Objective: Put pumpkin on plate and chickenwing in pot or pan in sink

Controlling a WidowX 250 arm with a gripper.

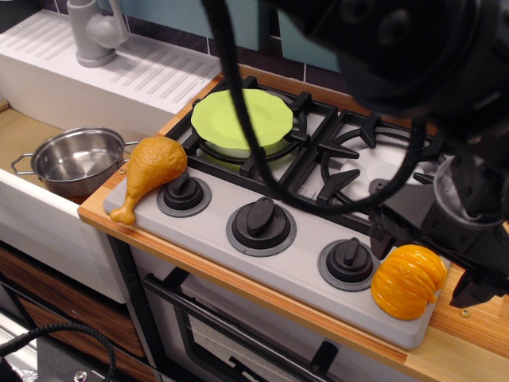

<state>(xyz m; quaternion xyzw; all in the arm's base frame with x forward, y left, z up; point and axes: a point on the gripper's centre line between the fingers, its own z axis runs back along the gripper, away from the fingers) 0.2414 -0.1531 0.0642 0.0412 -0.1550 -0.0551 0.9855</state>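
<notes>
The gripper (421, 259) hangs spread wide right over the pumpkin (407, 280), one finger (383, 232) at its left, the other at its right, gripping nothing. The pumpkin sits on the grey stove panel's front right corner, beside a knob (348, 260). The lime-green plate (241, 121) waits on the back left burner (empty). The chickenwing (149, 173) lies at the panel's left end, just beside the steel pot (75, 161) in the sink (24, 135).
</notes>
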